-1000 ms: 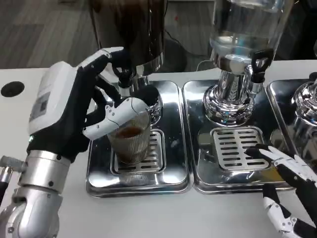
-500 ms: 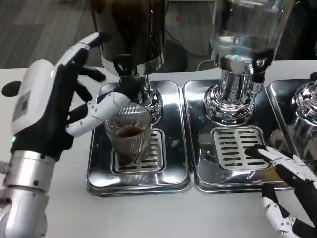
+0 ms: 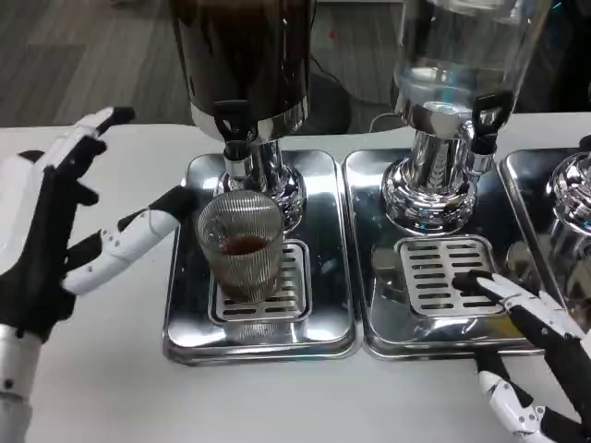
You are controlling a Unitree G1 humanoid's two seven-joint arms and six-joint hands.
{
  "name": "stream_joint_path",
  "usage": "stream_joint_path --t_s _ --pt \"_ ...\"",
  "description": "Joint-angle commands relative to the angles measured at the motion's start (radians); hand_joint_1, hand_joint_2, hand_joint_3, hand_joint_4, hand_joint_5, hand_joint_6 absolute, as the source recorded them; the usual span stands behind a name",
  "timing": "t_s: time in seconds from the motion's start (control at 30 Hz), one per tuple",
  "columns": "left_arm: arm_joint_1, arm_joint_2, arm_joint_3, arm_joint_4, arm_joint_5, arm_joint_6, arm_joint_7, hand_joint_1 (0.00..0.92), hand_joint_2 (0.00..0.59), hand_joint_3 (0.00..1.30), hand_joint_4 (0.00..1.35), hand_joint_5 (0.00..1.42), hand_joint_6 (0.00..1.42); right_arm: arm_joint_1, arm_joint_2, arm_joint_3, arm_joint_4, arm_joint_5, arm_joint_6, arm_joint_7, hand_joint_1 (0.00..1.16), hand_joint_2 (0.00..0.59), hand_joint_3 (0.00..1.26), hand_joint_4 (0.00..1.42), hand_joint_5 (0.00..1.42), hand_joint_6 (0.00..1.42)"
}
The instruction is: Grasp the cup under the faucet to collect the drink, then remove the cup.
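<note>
— What has changed around the cup?

— The left hand has let go and pulled back to the left of it. A second ago its fingers were at the faucet handle above the glass; half a second ago they were loosening; now they are spread wide, holding nothing, and the nearest fingertip lies just beside the cup's left wall, whether touching I cannot tell. The cup itself has not moved.

— Where does it stand?

— Upright on the slotted grate of the left drip tray, right under the black faucet of the dark dispenser. A little brown drink lies in its bottom.

— And the right hand?

— It stays well to the right of the cup, low at the front edge of the second drip tray. Its fingers are apart and hold nothing; one black tip hovers above that tray's grate.

— What are the things like?

— The white counter is flat and matte. Right of the cup stands a clear dispenser on a rounded chrome foot. Both trays are polished steel, rectangular with rounded corners, mirror-bright. The cup is clear glass, ribbed top to bottom, slightly tapered. The hand to the left of it has a smooth white back, with white and black fingers.
</note>
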Motion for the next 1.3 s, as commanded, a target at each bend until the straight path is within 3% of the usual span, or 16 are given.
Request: stream_joint_path --t_s 0.03,0.17,0.4,0.5,0.67,0.97,1.3 --pt "0.066 0.033 0.021 0.007 -0.006 -0.019 -0.023 0.0 0.027 0.22 0.14 0.22 0.55 -0.032 -0.01 0.004 -0.011 0.115 0.064 0.084 0.54 0.316 0.24 0.16 0.2 0.09" --pt "0.136 0.037 0.028 0.006 -0.017 -0.06 -0.015 0.0 0.028 0.22 0.14 0.22 0.55 -0.084 -0.034 -0.011 -0.02 0.198 0.12 0.158 0.61 0.226 0.23 0.18 0.2 0.12" --pt "0.247 0.018 -0.002 0.01 0.004 -0.13 0.005 0.0 0.028 0.22 0.14 0.22 0.53 -0.174 -0.065 -0.004 -0.014 0.229 0.206 0.246 0.69 0.127 0.18 0.15 0.17 0.12" --pt "0.295 0.006 -0.017 0.015 0.012 -0.157 0.011 0.0 0.028 0.22 0.14 0.22 0.53 -0.201 -0.059 0.003 -0.022 0.224 0.24 0.26 0.71 0.121 0.15 0.15 0.15 0.1" --pt "0.373 -0.012 -0.036 0.017 0.022 -0.2 0.035 0.0 0.036 0.23 0.14 0.22 0.51 -0.229 -0.046 0.027 -0.047 0.211 0.294 0.277 0.71 0.11 0.04 0.04 0.04 0.01" --pt "0.451 -0.034 -0.047 0.02 0.058 -0.248 0.064 0.0 0.041 0.23 0.15 0.22 0.51 -0.245 -0.016 0.095 -0.096 0.183 0.345 0.281 0.7 0.121 0.07 0.07 0.07 0.05" --pt "0.509 -0.014 0.006 0.03 0.155 -0.238 0.113 0.0 0.049 0.22 0.14 0.22 0.51 -0.335 0.022 0.172 -0.069 0.172 0.407 0.304 0.7 0.123 0.12 0.1 0.11 0.08"
